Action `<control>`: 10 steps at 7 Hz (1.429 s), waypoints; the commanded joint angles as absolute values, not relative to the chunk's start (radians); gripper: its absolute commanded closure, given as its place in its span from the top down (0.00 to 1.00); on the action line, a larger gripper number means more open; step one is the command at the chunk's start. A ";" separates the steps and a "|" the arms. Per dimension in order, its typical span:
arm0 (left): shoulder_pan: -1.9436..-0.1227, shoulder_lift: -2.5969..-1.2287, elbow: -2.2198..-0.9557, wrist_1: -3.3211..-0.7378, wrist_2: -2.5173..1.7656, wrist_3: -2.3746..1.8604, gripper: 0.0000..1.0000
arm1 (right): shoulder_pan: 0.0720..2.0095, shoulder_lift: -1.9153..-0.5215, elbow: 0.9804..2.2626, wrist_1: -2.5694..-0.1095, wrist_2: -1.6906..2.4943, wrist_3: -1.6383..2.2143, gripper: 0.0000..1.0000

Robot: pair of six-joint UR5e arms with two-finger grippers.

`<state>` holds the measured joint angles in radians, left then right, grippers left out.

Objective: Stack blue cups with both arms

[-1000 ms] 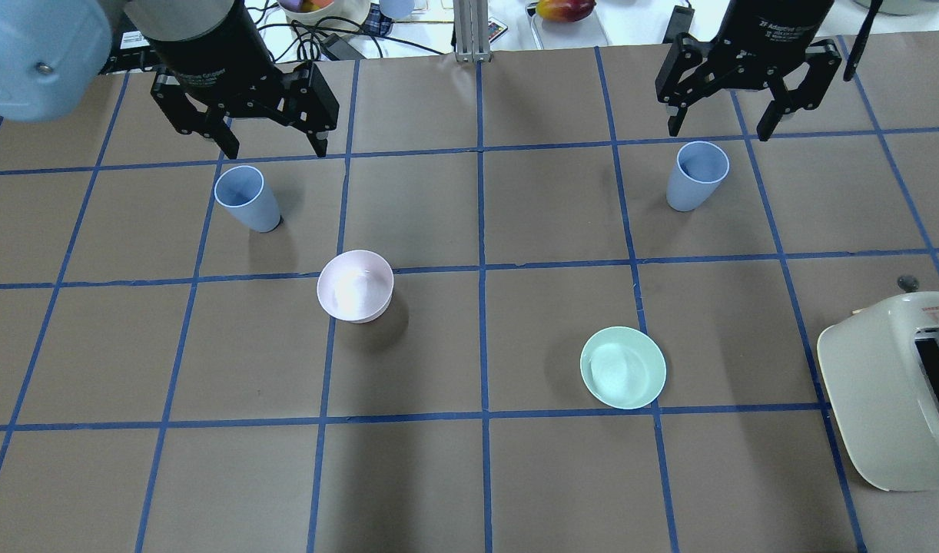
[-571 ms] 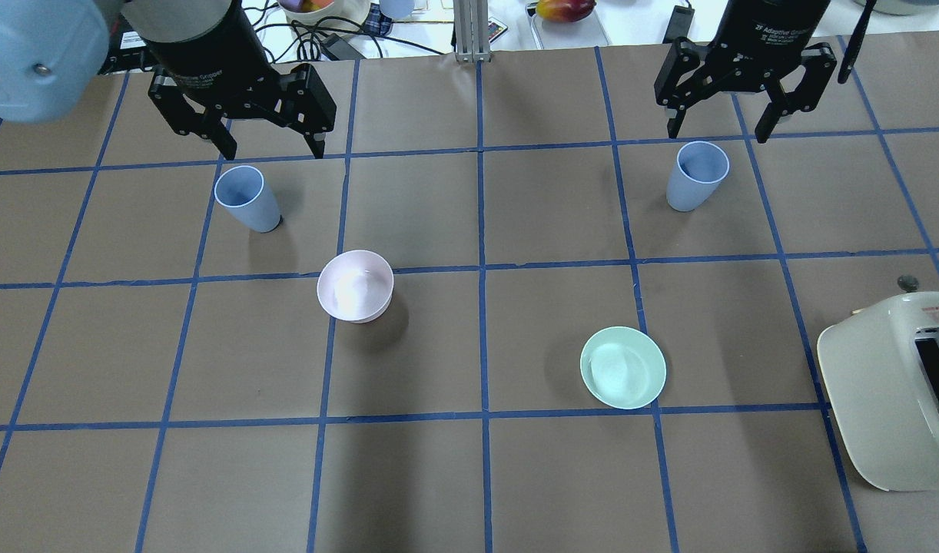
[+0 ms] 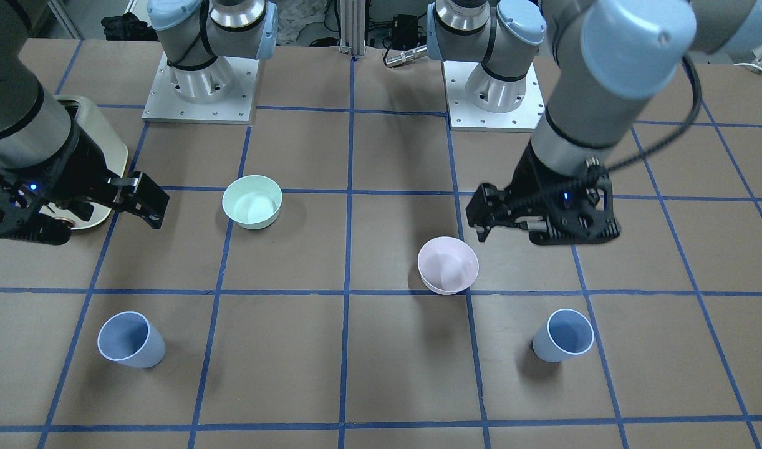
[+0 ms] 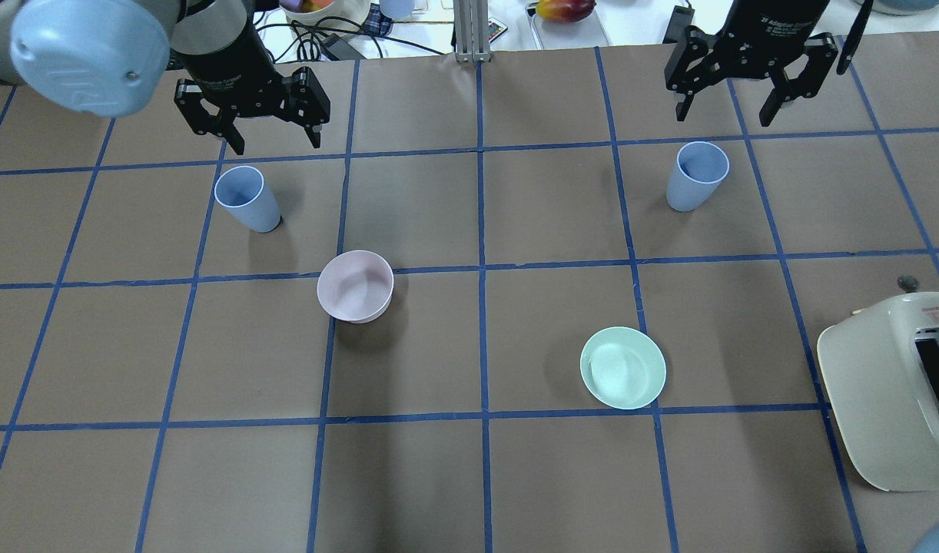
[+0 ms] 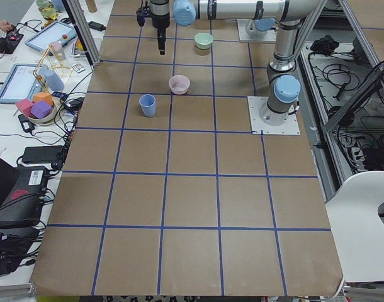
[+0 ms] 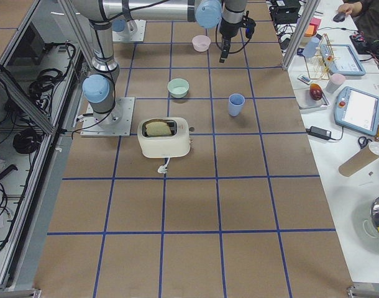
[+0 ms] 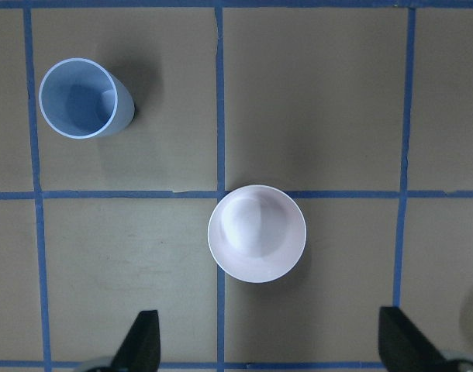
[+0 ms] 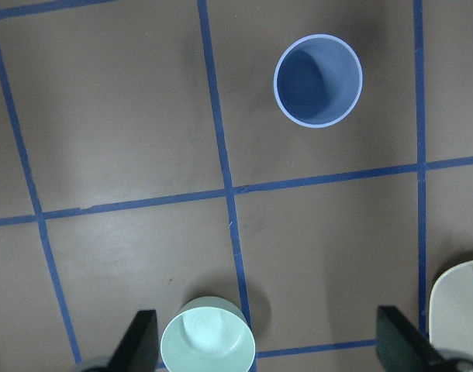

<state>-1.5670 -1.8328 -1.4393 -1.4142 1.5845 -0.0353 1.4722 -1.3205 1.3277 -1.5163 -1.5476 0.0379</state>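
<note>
2 blue cups stand upright and well apart on the brown counter (image 4: 554,215), which is marked with a grid of blue tape. The left blue cup (image 4: 247,198) sits in the left half of the overhead view, and the right blue cup (image 4: 696,175) sits in the right half. Neither is touched by anything.

The left end effector (image 4: 276,142) hangs above the counter with its jaws spread wide and empty. In its wrist view both fingertips (image 7: 143,345) show at the bottom edge, the left blue cup lies at upper left, and the pink bowl (image 4: 355,286) sits near the middle.

The right end effector (image 4: 724,117) is also raised, wide and empty. Its wrist view shows the right blue cup above and right of centre, the mint green bowl (image 4: 623,367) at the bottom edge, and a corner of the cream toaster (image 4: 884,399) at lower right.

The 2 bowls sit between the cups and the robot's base.
</note>
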 commanded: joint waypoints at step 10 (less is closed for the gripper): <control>-1.503 -2.073 -1.533 -1.011 1.729 0.144 0.00 | 1.345 -1.012 1.406 -1.792 -1.557 -0.202 1.00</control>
